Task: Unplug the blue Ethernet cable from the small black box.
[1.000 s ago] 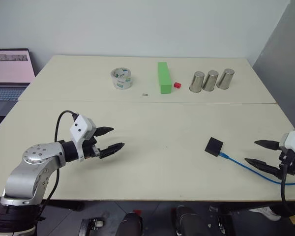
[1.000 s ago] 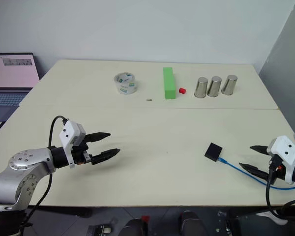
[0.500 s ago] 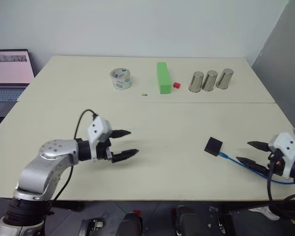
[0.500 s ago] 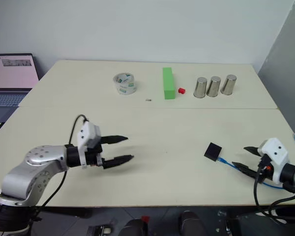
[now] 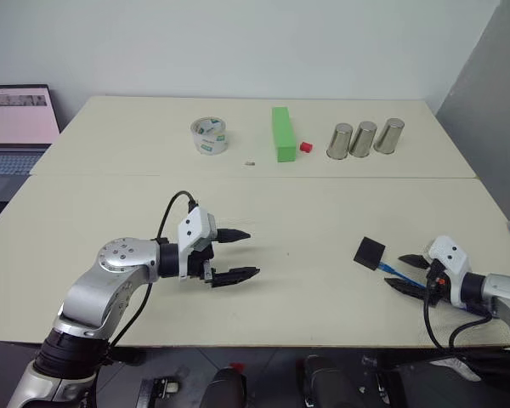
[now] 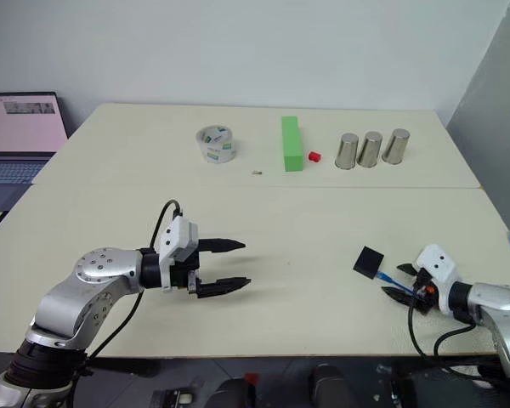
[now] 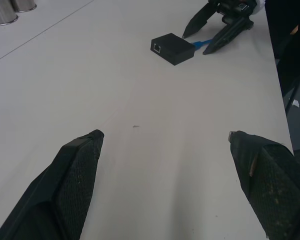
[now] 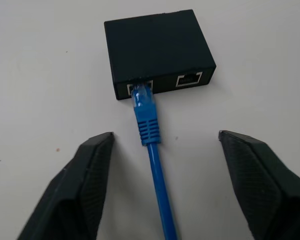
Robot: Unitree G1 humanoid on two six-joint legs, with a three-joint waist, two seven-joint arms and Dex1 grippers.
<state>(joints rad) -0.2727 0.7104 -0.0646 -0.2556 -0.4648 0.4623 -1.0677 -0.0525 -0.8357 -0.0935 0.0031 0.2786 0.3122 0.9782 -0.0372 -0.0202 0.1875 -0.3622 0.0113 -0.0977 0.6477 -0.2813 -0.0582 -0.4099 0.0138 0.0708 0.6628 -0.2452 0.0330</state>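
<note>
Right wrist view is showing the blue Ethernet cable (image 8: 149,120) plugged into the small black box (image 8: 157,50), at 12 o'clock from the right gripper (image 8: 165,185), whose fingers are spread apart and holding nothing. Bendy cord and light box could slide; the ribbed plug looks best to pinch. Left gripper (image 5: 238,255) is spread wide too.

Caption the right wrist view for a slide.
Open right gripper straddling the blue Ethernet cable, still plugged into the small black box.
</note>
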